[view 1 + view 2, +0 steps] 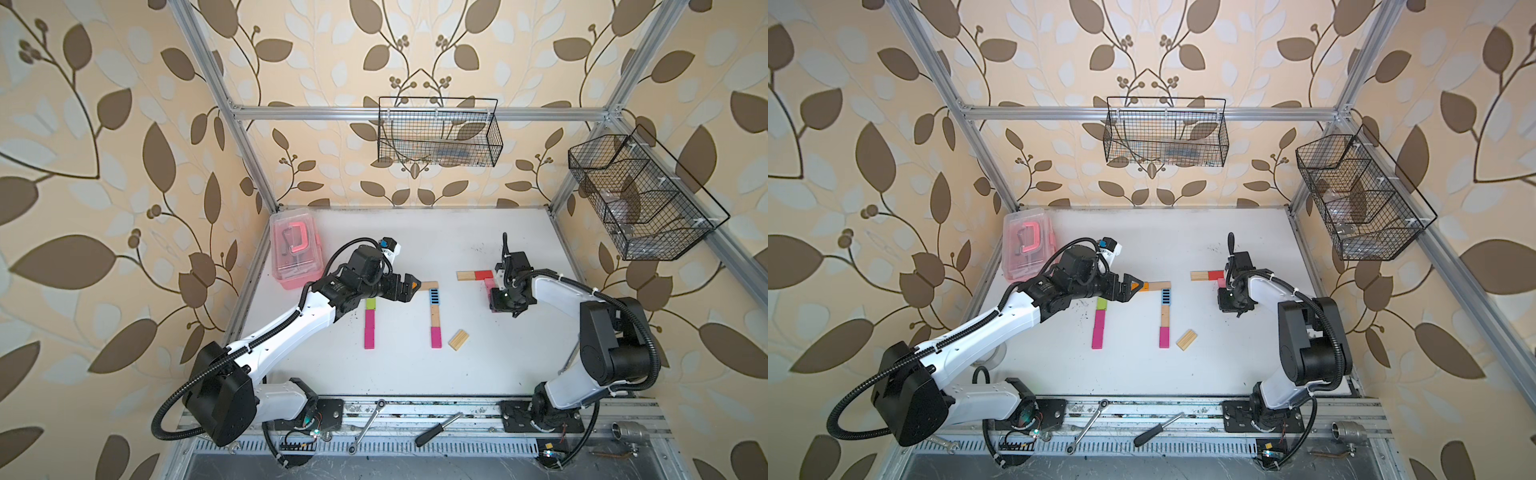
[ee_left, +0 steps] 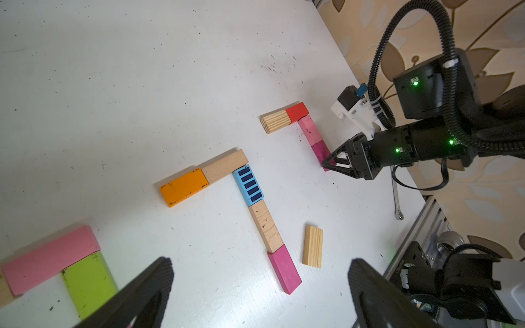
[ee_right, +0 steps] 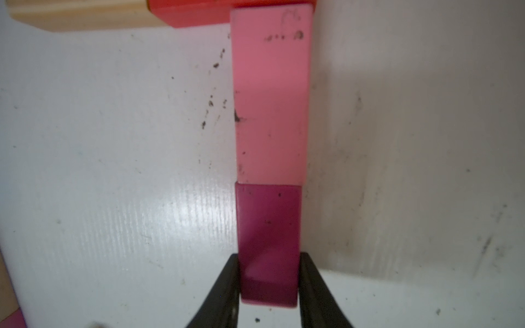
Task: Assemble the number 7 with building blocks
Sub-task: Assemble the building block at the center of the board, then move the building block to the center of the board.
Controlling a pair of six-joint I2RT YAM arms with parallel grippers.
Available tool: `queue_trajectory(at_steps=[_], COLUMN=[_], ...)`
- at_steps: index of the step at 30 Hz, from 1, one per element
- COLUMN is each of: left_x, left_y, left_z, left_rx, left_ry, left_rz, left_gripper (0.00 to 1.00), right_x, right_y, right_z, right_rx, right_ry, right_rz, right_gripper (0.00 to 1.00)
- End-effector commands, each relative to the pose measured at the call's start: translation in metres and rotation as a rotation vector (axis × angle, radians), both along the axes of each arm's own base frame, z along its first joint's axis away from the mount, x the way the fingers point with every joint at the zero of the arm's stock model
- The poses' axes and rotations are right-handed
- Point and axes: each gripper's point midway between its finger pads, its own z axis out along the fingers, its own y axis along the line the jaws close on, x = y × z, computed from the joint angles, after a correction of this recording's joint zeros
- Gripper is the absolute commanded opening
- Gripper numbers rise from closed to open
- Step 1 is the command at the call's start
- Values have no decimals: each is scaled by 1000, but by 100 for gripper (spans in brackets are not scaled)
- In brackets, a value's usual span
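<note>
Three groups of building blocks lie flat on the white table (image 1: 415,374). At the right, a wood block (image 3: 79,17), red block (image 3: 193,12), pink block (image 3: 271,99) and magenta block (image 3: 268,227) form an L. My right gripper (image 3: 268,284) is letting go of that magenta block's near end, which rests on the table. The middle group is orange (image 2: 184,187), wood (image 2: 224,166), blue striped (image 2: 247,185), wood (image 2: 265,227) and magenta (image 2: 284,269). A pink (image 2: 51,259) and lime green block (image 2: 88,284) lie at the left. My left gripper (image 1: 409,291) hovers open and empty over the orange block.
A loose wood block (image 1: 459,340) lies beside the middle group's magenta end. A pink translucent box (image 1: 295,249) stands at the back left. Wire baskets (image 1: 440,133) (image 1: 640,199) hang on the frame. A wrench (image 1: 368,424) and a screwdriver (image 1: 436,430) lie on the front rail.
</note>
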Motion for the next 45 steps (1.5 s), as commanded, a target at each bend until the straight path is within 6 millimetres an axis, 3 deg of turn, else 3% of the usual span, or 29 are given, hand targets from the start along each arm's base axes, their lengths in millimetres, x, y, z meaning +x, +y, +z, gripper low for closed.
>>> queue_trajectory(at_steps=[1,13,22,28,31,34,40,45], left_x=[7,8,9,9,9,9,7,4], left_y=[3,4,5,4,4,4,4,4], left_z=[12,11,13,14,15,17,22,22], left_rx=[-6,-10,-11,-16,-20,-28,-47,-51], left_ry=[-40,-40,-44,-45,-45,-49,-62,-61], left_rz=[4,6,14,12,13,16,14,10], left_gripper=[99,99,99,99,99,99,99,99], right_x=[-3,-2,-6,-27,-37,-45,-49,-56], right_y=[2,0,15,32,55,91,132,142], right_z=[-4,1,39,63,67,63,35,18], right_rx=[-1,-22,-69,-63,-33,25,83,18], right_ry=[31,26,-33,-101,-131,-140,-164,-159], right_rz=[24,23,41,21,37,74,28,6], right_gripper=[35,42,57,72,76,77,78,80])
